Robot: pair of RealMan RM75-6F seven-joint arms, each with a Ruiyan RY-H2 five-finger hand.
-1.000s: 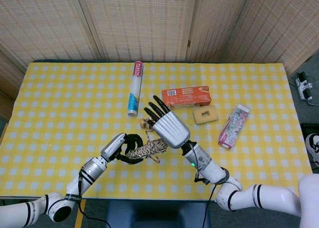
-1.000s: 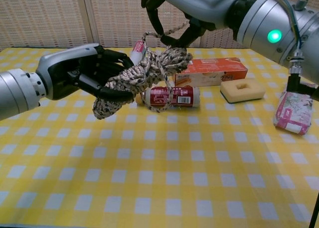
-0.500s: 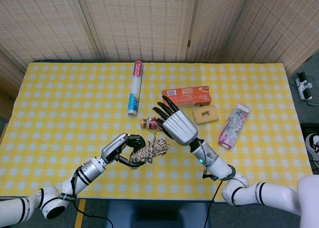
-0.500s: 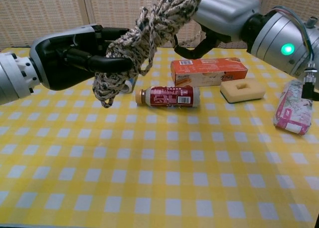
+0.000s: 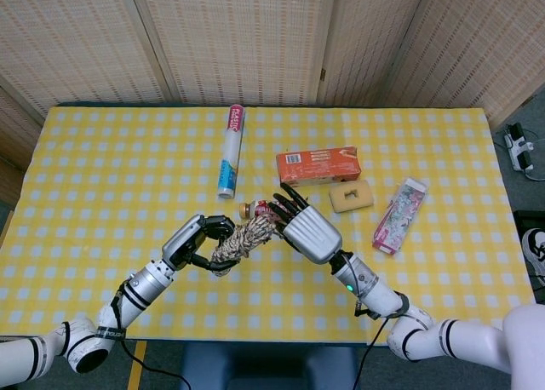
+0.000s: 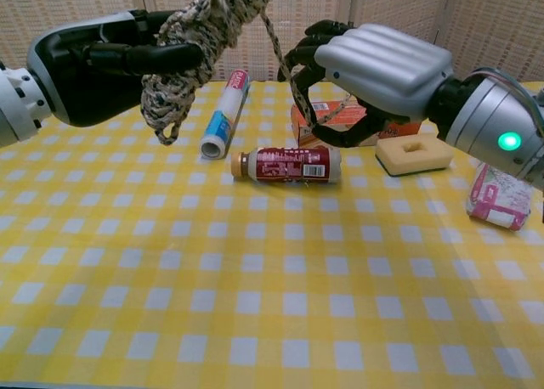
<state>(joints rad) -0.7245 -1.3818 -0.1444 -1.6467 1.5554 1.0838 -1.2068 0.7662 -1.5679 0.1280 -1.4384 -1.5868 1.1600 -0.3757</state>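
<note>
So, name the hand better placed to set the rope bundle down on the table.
Left. The left hand already grips the rope bundle above the table. The right hand only has a loose strand running by its fingers, apart from the bundle.

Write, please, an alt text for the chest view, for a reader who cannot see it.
The left robot hand holds a coiled rope bundle up above a yellow checked table. The right robot hand hooks a loose strand of it. Behind lie a red bottle, an orange box and a sponge.
</note>
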